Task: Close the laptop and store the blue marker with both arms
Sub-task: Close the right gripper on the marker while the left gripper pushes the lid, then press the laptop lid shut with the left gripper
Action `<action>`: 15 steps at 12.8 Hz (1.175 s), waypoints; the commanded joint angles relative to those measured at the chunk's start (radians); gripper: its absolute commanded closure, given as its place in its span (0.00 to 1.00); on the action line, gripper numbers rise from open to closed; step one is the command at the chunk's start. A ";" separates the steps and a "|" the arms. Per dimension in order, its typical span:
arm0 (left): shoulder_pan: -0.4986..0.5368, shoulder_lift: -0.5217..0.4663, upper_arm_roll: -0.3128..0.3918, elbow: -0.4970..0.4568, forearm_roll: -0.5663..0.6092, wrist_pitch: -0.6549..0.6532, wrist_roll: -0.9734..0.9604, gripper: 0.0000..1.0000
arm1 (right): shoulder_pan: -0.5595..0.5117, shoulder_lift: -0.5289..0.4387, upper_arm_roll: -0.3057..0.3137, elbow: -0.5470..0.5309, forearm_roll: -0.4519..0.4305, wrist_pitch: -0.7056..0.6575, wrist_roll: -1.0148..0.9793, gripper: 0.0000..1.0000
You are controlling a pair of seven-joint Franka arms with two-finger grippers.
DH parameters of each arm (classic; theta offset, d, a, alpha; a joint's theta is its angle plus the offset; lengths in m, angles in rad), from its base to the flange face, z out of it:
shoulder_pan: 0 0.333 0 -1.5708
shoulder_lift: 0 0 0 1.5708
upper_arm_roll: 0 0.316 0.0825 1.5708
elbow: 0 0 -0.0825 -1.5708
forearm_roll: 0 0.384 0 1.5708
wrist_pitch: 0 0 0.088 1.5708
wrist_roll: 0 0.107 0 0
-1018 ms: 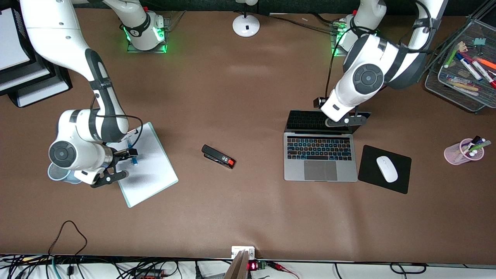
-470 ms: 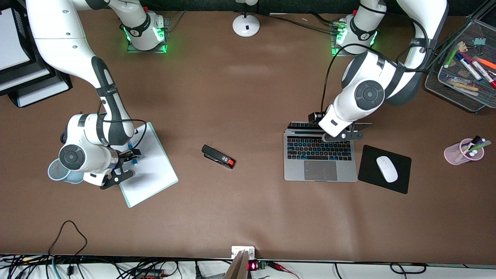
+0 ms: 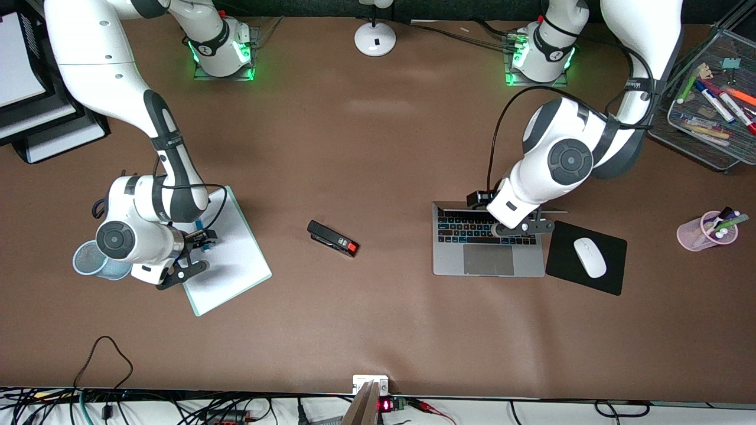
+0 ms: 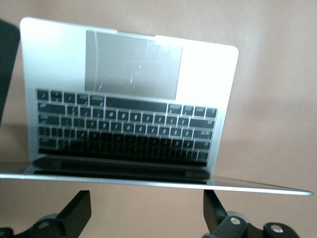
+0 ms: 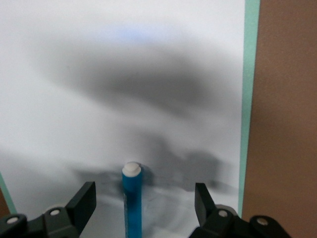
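Note:
The silver-grey laptop (image 3: 487, 260) lies open near the left arm's end of the table, its lid tipped well forward over the keyboard. My left gripper (image 3: 524, 227) is open over the keyboard. In the left wrist view (image 4: 146, 215) the lid's thin edge (image 4: 148, 179) runs across just past its fingers (image 4: 79, 213). The blue marker (image 3: 199, 225) lies on a white board (image 3: 236, 265). My right gripper (image 3: 196, 254) is open low over the board. In the right wrist view (image 5: 144, 198) the marker (image 5: 132, 208) lies between its fingers (image 5: 86, 197), white end pointing away.
A black stapler (image 3: 333, 238) lies mid-table. A black mouse pad (image 3: 567, 277) with a white mouse (image 3: 589, 257) is beside the laptop. A pink pen cup (image 3: 691, 236), a mesh tray of markers (image 3: 667, 127), a blue cup (image 3: 85, 262) and a lamp base (image 3: 375, 38) stand around.
My left gripper has moved toward the front camera and the lid has tipped down with it, so the screen no longer shows. My right gripper has shifted slightly along the board over the marker.

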 commanded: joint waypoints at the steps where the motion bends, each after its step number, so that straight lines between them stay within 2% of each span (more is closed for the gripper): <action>1: 0.005 0.083 0.008 0.033 0.037 0.091 0.008 0.00 | 0.005 0.003 -0.001 0.010 0.017 0.003 0.000 0.27; 3: 0.006 0.132 0.006 0.068 0.173 0.101 0.005 0.00 | 0.005 0.002 -0.001 0.008 0.017 0.003 0.000 0.36; 6: 0.005 0.219 0.008 0.146 0.186 0.149 -0.009 0.00 | 0.005 0.003 0.006 0.008 0.018 0.003 0.000 0.41; 9: 0.002 0.282 0.028 0.155 0.187 0.226 -0.009 0.00 | 0.005 0.003 0.011 0.006 0.037 0.003 0.000 0.47; 13: -0.010 0.347 0.049 0.198 0.189 0.228 -0.007 0.00 | 0.004 0.008 0.011 0.006 0.037 0.003 -0.001 0.50; 14: -0.010 0.362 0.049 0.209 0.189 0.228 -0.007 0.00 | 0.004 0.008 0.011 0.008 0.037 0.003 -0.001 0.58; 15: -0.015 0.376 0.049 0.220 0.189 0.228 -0.007 0.00 | 0.004 0.008 0.011 0.008 0.037 0.003 -0.001 0.59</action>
